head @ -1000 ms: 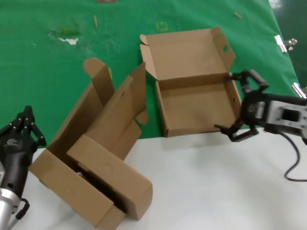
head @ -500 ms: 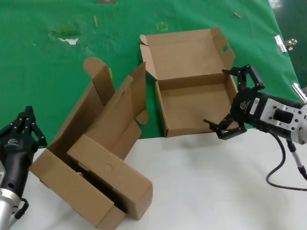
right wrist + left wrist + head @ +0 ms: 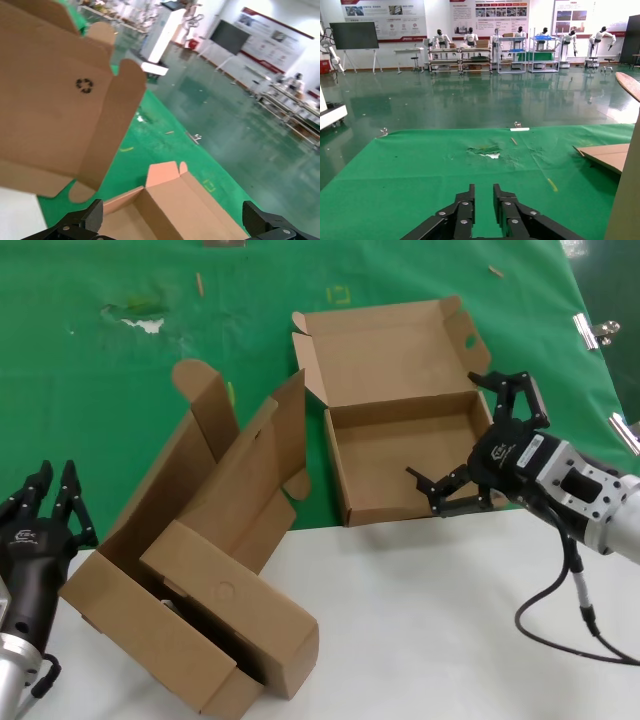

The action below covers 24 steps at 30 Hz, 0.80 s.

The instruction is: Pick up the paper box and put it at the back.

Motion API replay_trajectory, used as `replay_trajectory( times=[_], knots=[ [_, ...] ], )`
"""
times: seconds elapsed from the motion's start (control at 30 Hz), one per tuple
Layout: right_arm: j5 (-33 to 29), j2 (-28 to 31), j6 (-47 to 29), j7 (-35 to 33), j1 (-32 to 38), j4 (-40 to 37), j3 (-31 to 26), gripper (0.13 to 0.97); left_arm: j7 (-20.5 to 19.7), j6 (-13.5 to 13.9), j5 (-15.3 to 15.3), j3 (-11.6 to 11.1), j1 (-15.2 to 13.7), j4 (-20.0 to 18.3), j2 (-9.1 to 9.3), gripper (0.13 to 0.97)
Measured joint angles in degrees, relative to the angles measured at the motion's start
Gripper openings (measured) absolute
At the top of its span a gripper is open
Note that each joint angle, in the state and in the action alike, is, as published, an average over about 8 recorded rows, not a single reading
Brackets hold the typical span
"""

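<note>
Bright, even overhead light across the head view, colours crisp. The nested boxes (image 3: 190, 580) throw only a soft, short shadow on the white table (image 3: 430, 630). Left wrist view: glossy floor (image 3: 470, 107) mirroring ceiling light, background sharp. Right wrist view is hazier, near cardboard (image 3: 55, 95) softly blurred.

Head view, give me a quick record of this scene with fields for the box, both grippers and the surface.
paper box: lid open, empty, on the green cloth near its front edge
right gripper: open, straddling the box's right front corner
left gripper: near the left edge, beside the nested cardboard boxes
nested boxes: straddling the cloth and the white tabletop
</note>
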Motion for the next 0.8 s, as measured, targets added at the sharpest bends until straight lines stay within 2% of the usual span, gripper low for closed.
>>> replay_trajectory(
  times=[0.33, 0.6, 0.63, 0.8],
  knots=[
    [2.57, -3.55, 5.93, 1.18, -3.84, 1.16, 2.09, 0.966, 0.00, 0.00, 0.01, 0.00, 0.00, 0.00, 0.00, 0.276],
    [4.61, -6.39, 10.67, 2.12, -6.90, 2.09, 3.76, 0.966, 0.00, 0.00, 0.00, 0.00, 0.00, 0.00, 0.00, 0.443],
    [4.87, -6.75, 11.27, 2.24, -7.29, 2.21, 3.97, 0.966, 0.00, 0.00, 0.00, 0.00, 0.00, 0.00, 0.00, 0.443],
    [6.16, -8.54, 14.25, 2.82, -9.22, 2.80, 5.03, 0.966, 0.00, 0.00, 0.00, 0.00, 0.00, 0.00, 0.00, 0.579]
  ],
)
